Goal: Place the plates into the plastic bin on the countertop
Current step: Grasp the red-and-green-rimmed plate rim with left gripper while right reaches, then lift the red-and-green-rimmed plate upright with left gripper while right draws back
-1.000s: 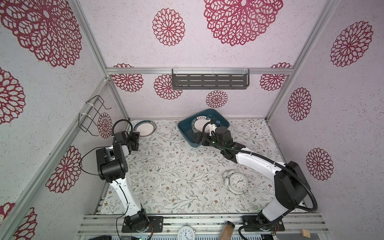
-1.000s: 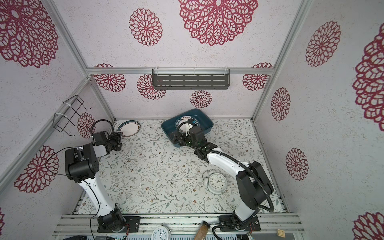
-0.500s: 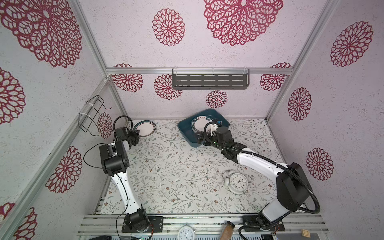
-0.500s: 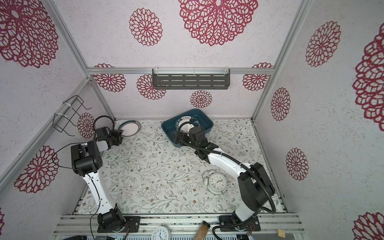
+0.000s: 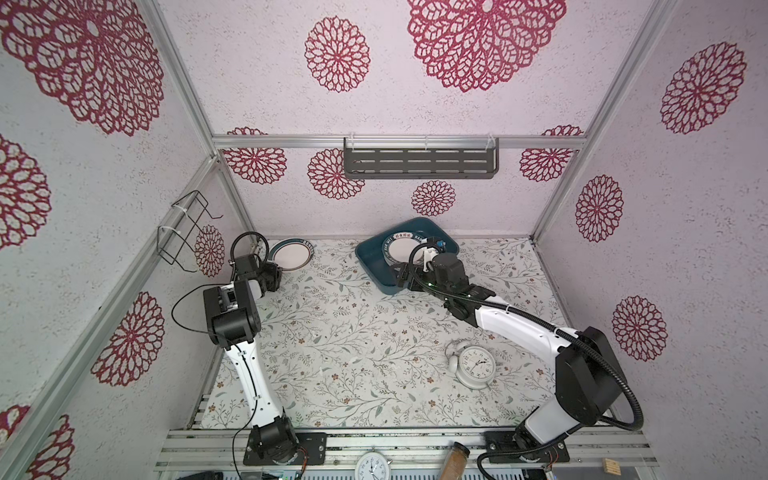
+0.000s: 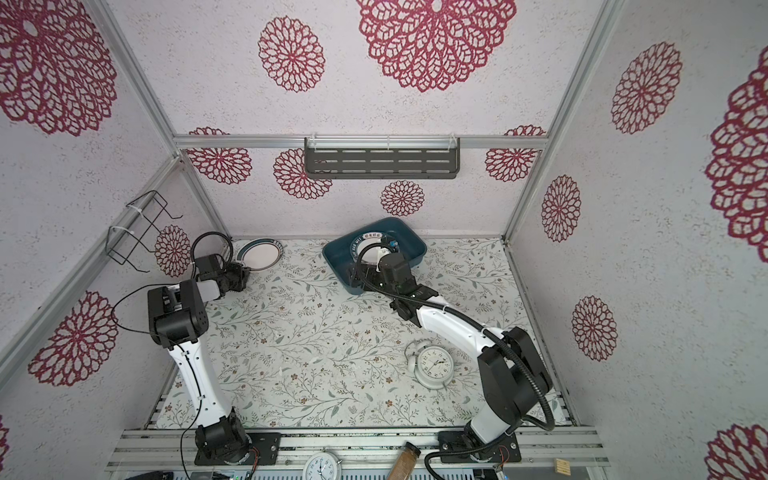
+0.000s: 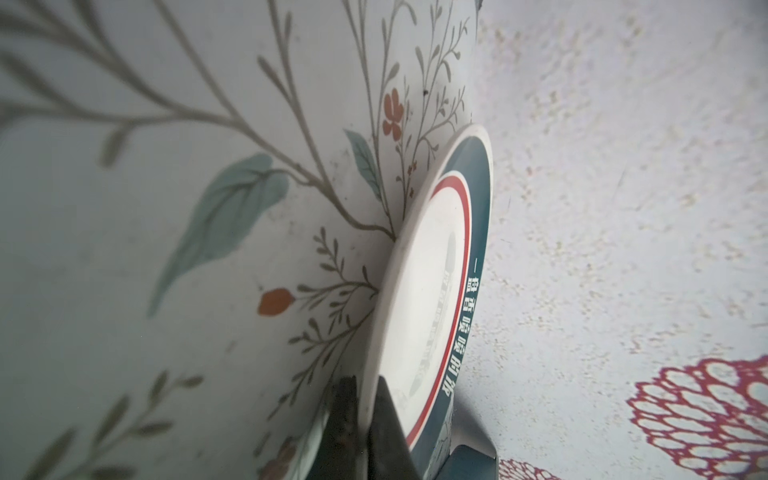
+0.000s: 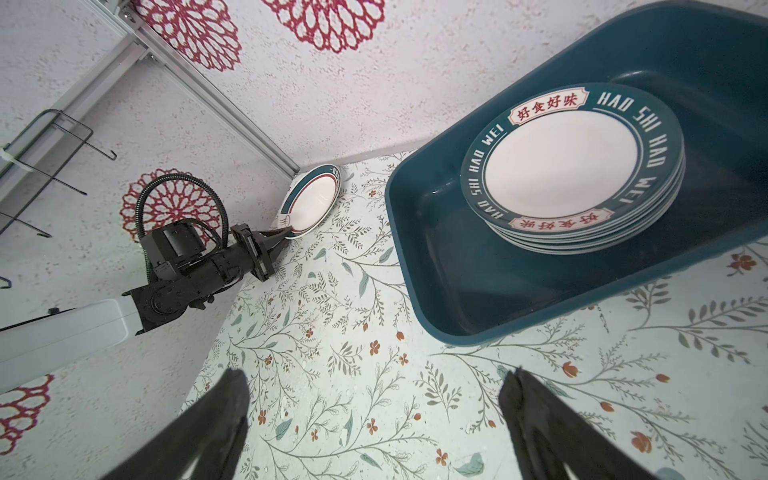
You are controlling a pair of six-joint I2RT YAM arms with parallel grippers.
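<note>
Site: flat white bench (image 5: 353, 345) printed with grey-green sprigs and small brown flowers.
Loose plate: a round white ceramic plate with a dark teal lettered rim and a thin red ring (image 5: 291, 254) sits in the far-left corner of the bench. In the right wrist view it looks tipped, with its far rim up near the back wall.
Left arm: the left end effector (image 7: 365, 419) is pinching the plate's near rim, one finger under and one on top.
Change: a second ago these jaws stood spread, short of the plate. They have since reached the rim and closed on it.
Right arm: the right end effector (image 8: 376, 378) is spread wide and empty. It hangs over the bench just beside the bin's near wall, as before.
Bin: the rectangular dark teal-blue plastic bin (image 5: 374, 272) is at the middle of the far edge. It holds a stack of teal-rimmed plates (image 8: 561, 166); the count is unclear.
Meaning: the grasp looks made. Lifting the plate and carrying it to the bin is judged to come next, and this seems to be the only plate outside the bin.
Risk: with only a thin rim pinched, the plate may pivot or slip. The corner walls also crowd the lift.
</note>
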